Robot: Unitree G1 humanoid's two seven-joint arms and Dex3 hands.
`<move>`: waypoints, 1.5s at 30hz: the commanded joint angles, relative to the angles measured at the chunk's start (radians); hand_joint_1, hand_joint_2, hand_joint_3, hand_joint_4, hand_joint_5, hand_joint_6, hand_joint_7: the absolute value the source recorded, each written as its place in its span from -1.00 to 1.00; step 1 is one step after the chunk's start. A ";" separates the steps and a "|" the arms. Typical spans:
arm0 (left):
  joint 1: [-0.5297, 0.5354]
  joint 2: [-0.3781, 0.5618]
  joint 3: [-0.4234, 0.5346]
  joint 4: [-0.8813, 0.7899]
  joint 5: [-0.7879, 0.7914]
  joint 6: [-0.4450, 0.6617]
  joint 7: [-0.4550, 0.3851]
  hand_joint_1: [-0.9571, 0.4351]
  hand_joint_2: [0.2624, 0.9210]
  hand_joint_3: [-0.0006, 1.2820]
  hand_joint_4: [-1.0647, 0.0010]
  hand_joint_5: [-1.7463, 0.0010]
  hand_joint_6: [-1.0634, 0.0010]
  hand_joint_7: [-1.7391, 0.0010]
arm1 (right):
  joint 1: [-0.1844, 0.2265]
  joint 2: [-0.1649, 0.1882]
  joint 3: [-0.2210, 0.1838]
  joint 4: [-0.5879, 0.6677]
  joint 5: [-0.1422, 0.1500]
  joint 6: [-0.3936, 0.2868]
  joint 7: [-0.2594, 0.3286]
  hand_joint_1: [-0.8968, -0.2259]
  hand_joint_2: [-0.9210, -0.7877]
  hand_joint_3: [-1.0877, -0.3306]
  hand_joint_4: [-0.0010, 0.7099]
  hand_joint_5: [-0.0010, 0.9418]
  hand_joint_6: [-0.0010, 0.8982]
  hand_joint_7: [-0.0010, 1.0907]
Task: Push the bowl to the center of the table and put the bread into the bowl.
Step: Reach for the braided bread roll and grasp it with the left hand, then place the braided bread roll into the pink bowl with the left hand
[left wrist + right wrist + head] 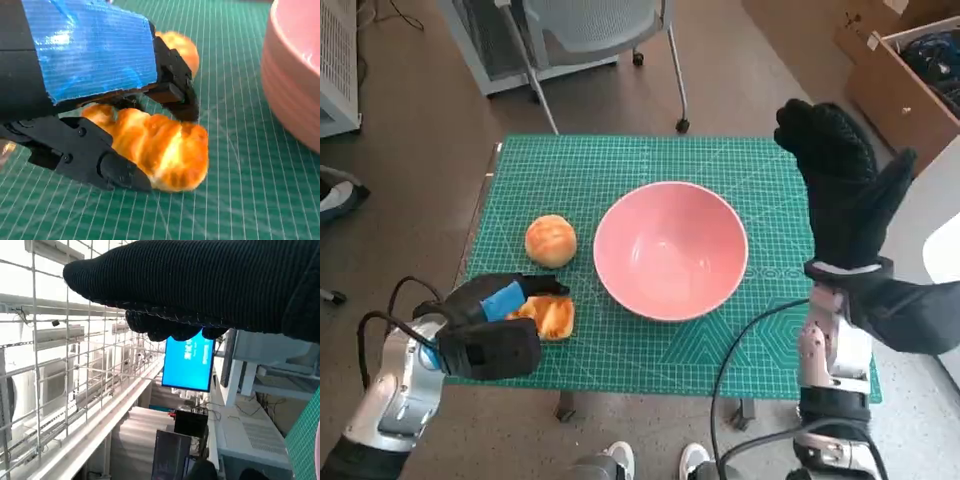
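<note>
on the worktop (620,150), covered by a green cutting mat (650,360), your pink bowl (671,249) sits upright about mid-mat, nothing in it. two breads lie to its left, both outside it: a round bun (551,241) just beside the bowl but apart from it, and a golden croissant-like bread (552,317) nearer the robot, by the mat's front-left part.

your left hand (490,325) is down at that second bread. left wrist view shows the black fingers (172,82) curled over the far side of the bread (162,150) and a lower black finger (95,160) against its near side, so the hand is closed around it. the bread's underside looks to be at the mat; i can't tell whether it's lifted or resting there. the round bun (182,47) shows behind the fingers, and the bowl wall (290,90) is off to one side, clear of the hand.

your right hand (840,175) is raised off the worktop over the mat's right edge, glove fingers straight and together, pointing away from the robot, holding nothing. it's to the right of the bowl and not touching it. right wrist view has the glove (200,285) across the frame, with a blue screen (189,362) and a wire grid (65,365) beyond it.

a chair (590,30) stands past the worktop's far edge, a cardboard box (905,85) far right, and shoes (655,462) show at the near edge.
</note>
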 commanded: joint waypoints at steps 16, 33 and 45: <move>-0.073 -0.013 0.142 -0.207 -0.145 0.028 -0.067 0.38 1.00 -0.90 -0.34 -0.35 -0.16 -0.31 | 0.030 -0.083 -0.020 -0.125 -0.003 0.131 -0.045 0.24 -1.00 0.27 -0.09 -0.98 -0.66 -0.05; -0.390 -0.195 0.051 -0.219 -0.107 0.004 0.046 0.38 0.97 -0.96 -0.38 -0.33 -0.34 -0.19 | 0.025 -0.110 -0.045 -0.123 0.003 0.160 -0.049 0.19 -1.00 0.34 -0.08 -0.99 -0.69 -0.01; -0.557 -0.314 -0.104 0.028 -0.050 -0.116 0.067 0.38 0.99 -0.94 -0.34 -0.33 -0.26 -0.26 | 0.053 -0.102 -0.052 -0.135 0.029 0.154 -0.037 0.16 -1.00 0.37 -0.10 -1.00 -0.68 0.00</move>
